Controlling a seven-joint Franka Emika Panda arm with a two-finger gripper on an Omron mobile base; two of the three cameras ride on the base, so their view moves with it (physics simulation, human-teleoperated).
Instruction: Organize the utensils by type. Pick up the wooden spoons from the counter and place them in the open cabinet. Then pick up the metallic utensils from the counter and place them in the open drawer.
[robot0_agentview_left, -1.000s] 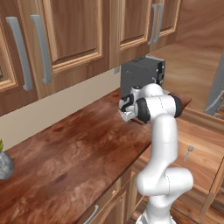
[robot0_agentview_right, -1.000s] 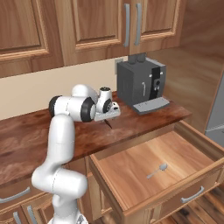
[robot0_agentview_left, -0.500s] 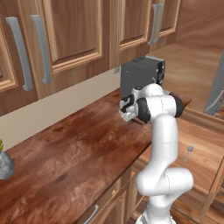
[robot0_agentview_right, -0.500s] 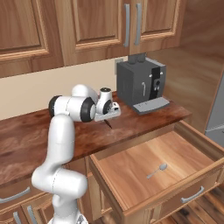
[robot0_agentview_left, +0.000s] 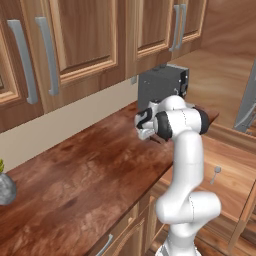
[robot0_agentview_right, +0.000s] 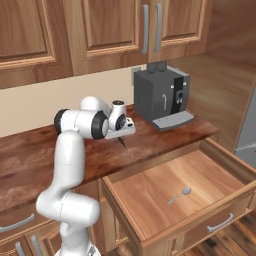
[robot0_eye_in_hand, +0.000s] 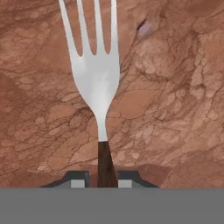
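In the hand view a fork (robot0_eye_in_hand: 97, 83) with a silver head and dark brown handle is held in the gripper, tines pointing to the top of the frame, its handle running down between the two fingertips at the bottom centre. The gripper (robot0_eye_in_hand: 100, 180) has its jaws drawn in close on either side of that handle, holding it. In the right base view the gripper (robot0_agentview_right: 121, 141) points down at the counter (robot0_agentview_right: 30, 150) at centre frame, just left of the grey coffee machine (robot0_agentview_right: 161, 95) that stands at upper right of centre. Below it the drawer (robot0_agentview_right: 150, 200) is pulled out across the lower right, with a grey metal spoon (robot0_agentview_right: 180, 195) lying on its wooden bottom, bowl toward the right. In the left base view the arm bends over the counter (robot0_agentview_left: 75, 185) at centre right, the hand in front of the coffee machine (robot0_agentview_left: 162, 85); the spoon (robot0_agentview_left: 215, 174) shows in the drawer (robot0_agentview_left: 230, 200) at right.
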